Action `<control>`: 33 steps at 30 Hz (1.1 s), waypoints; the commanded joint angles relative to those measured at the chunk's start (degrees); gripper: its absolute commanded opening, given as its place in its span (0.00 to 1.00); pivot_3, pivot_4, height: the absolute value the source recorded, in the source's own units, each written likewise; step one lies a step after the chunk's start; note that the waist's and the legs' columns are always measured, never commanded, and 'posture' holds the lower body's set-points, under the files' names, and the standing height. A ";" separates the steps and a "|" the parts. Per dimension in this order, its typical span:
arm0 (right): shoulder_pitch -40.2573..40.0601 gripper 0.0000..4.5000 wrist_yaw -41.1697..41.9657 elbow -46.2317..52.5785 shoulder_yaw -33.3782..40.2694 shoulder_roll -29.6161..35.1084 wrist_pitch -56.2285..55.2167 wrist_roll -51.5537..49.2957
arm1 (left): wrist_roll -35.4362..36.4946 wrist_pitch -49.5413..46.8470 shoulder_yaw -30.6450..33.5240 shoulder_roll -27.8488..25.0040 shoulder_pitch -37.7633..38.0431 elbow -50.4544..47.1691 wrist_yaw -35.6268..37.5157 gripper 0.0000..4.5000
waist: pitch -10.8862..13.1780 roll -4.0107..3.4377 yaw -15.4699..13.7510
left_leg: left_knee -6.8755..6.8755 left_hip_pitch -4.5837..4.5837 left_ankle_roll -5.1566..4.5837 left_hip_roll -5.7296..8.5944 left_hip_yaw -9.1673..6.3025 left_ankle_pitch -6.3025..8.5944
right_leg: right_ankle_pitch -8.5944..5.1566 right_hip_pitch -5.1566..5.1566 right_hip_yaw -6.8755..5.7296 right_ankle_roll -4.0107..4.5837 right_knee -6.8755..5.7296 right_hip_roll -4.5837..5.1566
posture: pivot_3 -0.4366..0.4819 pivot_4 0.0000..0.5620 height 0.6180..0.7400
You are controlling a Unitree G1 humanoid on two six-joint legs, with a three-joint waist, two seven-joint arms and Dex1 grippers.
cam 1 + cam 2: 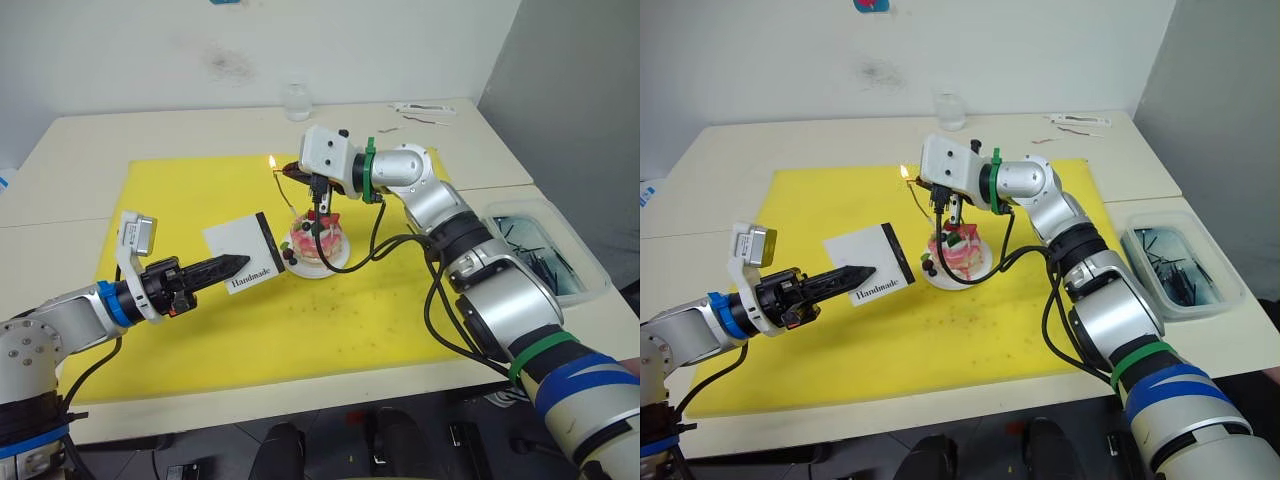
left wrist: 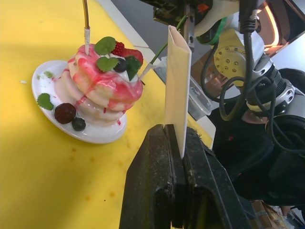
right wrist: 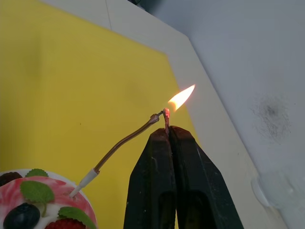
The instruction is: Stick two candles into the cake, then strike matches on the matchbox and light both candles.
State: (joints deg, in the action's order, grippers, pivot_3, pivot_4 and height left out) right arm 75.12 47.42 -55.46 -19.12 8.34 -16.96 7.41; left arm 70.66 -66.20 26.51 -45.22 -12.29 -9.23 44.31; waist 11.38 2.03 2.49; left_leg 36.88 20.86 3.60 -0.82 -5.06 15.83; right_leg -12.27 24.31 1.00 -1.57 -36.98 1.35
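We are looking down on a pale bench (image 1: 90, 140) that is carrying a yellow mat (image 1: 200, 330) across most of its middle; at the mat's centre the cake (image 1: 318, 240) is sitting on its small white plate (image 2: 93, 136), pink and white with berries and green leaves on top; off the mat's right edge a clear bin (image 1: 560, 255) of dark bits is resting on the bench, and a clear glass (image 1: 297, 100) is standing near the far edge; our left tool (image 1: 238, 264) is reaching in from the left with its fingers pressed together on the matchbox (image 1: 243, 252), which it is holding off the mat, just left of the cake, with its black strip facing the cake and the word "Handmade" along the lower edge; our right tool (image 3: 167, 133) is hanging over the cake's far side, its fingers closed tight on a short match (image 3: 166, 120) that is burning with a small orange flame (image 3: 182, 98); one candle (image 3: 126, 140) is standing in the cake's top, bending away from it, and its tip is meeting the burning match head; a second candle (image 2: 147, 70) is leaning out of the cake's other side.
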 commanded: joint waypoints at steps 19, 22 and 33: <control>2.54 0.00 -1.09 -1.16 1.66 -0.18 -2.43 0.98 | 2.15 0.30 1.03 -0.95 0.09 -2.35 -0.68 0.00 | 0.00 0.00 0.27 | -0.02 0.00 0.00 0.00 -0.01 0.00 | 0.00 0.01 0.00 0.01 -0.01 -0.01 | 0.48 0.27 1.00; 2.44 0.00 -0.96 -1.12 1.72 0.42 -2.38 1.02 | 2.06 0.30 0.90 -1.01 0.04 -2.29 -0.49 0.00 | 0.00 0.00 0.27 | -0.01 0.00 0.00 0.00 -0.01 0.00 | 0.00 0.01 -0.01 0.01 -0.01 -0.01 | 0.48 0.27 1.00; -2.69 0.00 4.64 12.87 3.29 6.47 3.88 -1.32 | 0.78 0.61 -0.84 -1.18 -1.24 -0.95 1.22 0.00 | 0.00 -0.01 0.27 | -0.04 0.00 0.00 0.00 -0.02 0.00 | -0.01 0.01 -0.01 0.00 0.01 -0.01 | 0.48 0.27 1.00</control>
State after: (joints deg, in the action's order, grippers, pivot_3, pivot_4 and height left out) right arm 73.21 50.85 -47.27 -17.11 13.73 -14.62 7.63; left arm 71.30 -66.13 25.84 -45.46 -12.44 -9.92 44.49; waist 11.38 2.02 2.77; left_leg 36.85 20.87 3.60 -0.83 -5.08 15.83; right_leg -12.28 24.31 0.99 -1.57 -36.97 1.35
